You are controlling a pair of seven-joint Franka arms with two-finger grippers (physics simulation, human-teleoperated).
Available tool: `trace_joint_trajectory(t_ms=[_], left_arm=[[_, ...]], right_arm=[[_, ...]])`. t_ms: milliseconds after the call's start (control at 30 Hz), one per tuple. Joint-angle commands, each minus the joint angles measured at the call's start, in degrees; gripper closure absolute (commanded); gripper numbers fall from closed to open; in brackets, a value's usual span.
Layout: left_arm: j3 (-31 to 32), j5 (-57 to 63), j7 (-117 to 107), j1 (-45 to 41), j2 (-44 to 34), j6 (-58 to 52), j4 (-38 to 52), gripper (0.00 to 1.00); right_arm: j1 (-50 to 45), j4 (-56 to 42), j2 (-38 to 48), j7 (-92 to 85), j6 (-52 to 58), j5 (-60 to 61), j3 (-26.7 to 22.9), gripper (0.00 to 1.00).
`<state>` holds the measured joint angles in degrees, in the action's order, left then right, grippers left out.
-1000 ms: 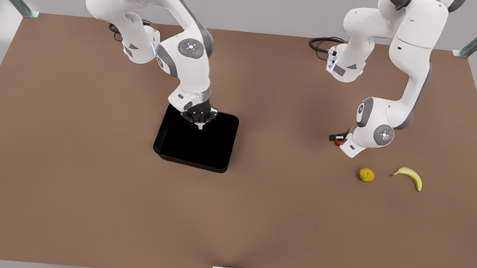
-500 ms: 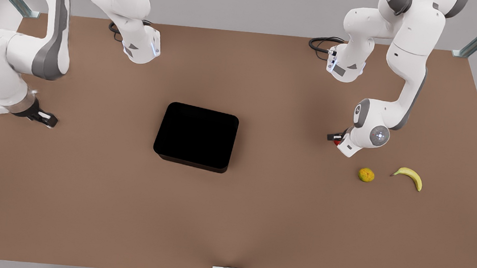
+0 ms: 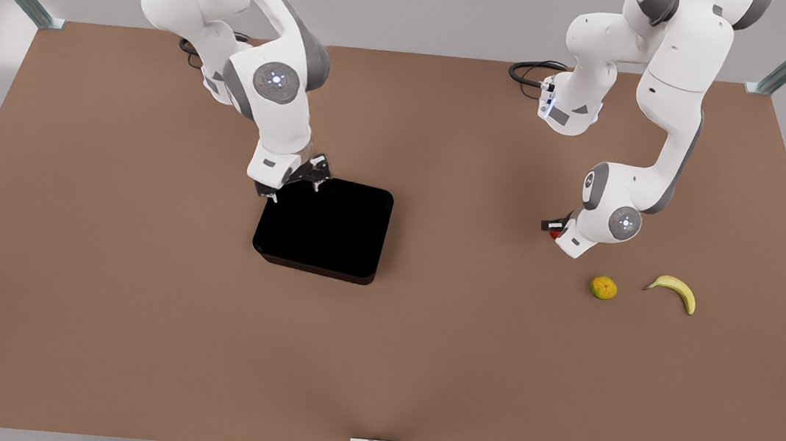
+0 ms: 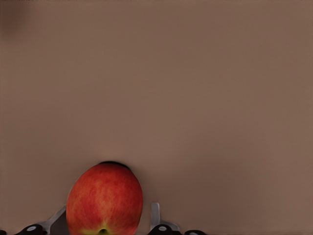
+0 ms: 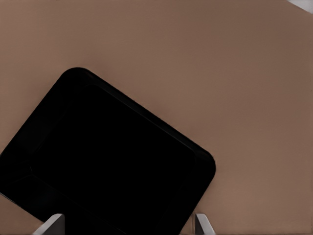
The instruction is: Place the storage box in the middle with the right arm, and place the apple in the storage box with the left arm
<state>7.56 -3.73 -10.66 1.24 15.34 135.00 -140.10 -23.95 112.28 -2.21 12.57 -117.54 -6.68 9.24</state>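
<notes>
Front view: my right gripper [image 3: 295, 185] spread wide above storage box [image 3: 332, 232] corner; bare table [image 3: 133, 294] surrounds it.
Left gripper [image 4: 105, 223] at apple [image 4: 104, 199]; grip I cannot tell.

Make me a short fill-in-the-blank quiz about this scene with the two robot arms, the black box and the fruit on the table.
1. The left gripper has its fingers on either side of the ____.
2. The right gripper hovers open above a corner of the ____.
3. On the brown table, the bumpy yellow-green fruit lies beside the yellow ____.
4. The inside of the storage box is ____.

Missing words: apple; storage box; banana; empty
</notes>
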Motion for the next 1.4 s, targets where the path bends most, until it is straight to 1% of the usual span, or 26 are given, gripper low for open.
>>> trace_joint_trajectory(t_ms=[0, 167, 300, 367, 433, 667, 867, 1000, 1133, 1300, 1367], left_arm=[[0.0, 0.9, 0.0, 0.1, 0.0, 0.0, 0.0, 0.22], [0.0, 1.4, 0.0, 0.1, 0.8, 1.9, -0.8, 0.22], [0.0, 1.4, 0.0, 0.0, 1.0, 2.0, -0.8, 0.29], [0.0, 1.4, 0.0, 0.0, 0.9, 2.0, -0.8, 0.30], [0.0, 1.4, 0.0, -0.1, 0.9, 2.0, -0.8, 0.35], [0.0, 1.4, 0.0, 0.0, 0.9, 2.0, -0.7, 0.33], [0.1, 1.4, 0.0, 0.0, 0.4, 1.8, -0.9, 0.36], [0.1, 1.4, -0.1, 0.0, -0.7, 1.3, -1.0, 0.35], [0.2, 1.4, -0.1, 0.0, -2.9, 0.5, -1.0, 0.35], [0.4, 1.3, -0.5, -0.5, -8.0, -1.5, -1.3, 0.35], [1.5, 1.2, -1.4, -0.6, -10.0, -2.3, -1.1, 0.35]], right_arm=[[18.1, 0.0, 0.0, 0.0, -0.1, 0.0, 0.0, 0.00], [17.8, 0.0, 0.4, 0.1, 0.4, 0.1, 0.2, 0.00], [17.6, 0.0, 0.4, 0.1, 0.3, 0.1, 0.2, 0.00], [17.5, -0.1, 0.3, 0.2, 0.2, 0.0, 0.2, 0.00], [17.4, -0.7, 0.1, 0.0, 0.1, 0.0, 0.2, 0.00], [17.7, -0.7, 0.3, 0.0, 0.0, 0.0, 0.2, 0.00], [18.0, -0.7, 0.3, 0.0, -0.1, 0.0, 0.2, 0.00], [18.0, -0.7, 0.3, 0.0, -0.1, 0.0, 0.2, 0.00], [18.0, -0.7, 0.4, 0.0, -0.1, 0.0, 0.2, 0.00], [18.1, -0.7, 0.6, 0.0, 0.0, 0.0, 0.2, 0.00], [18.2, -0.7, 0.6, -0.1, 0.1, 0.0, 0.2, 0.00]])
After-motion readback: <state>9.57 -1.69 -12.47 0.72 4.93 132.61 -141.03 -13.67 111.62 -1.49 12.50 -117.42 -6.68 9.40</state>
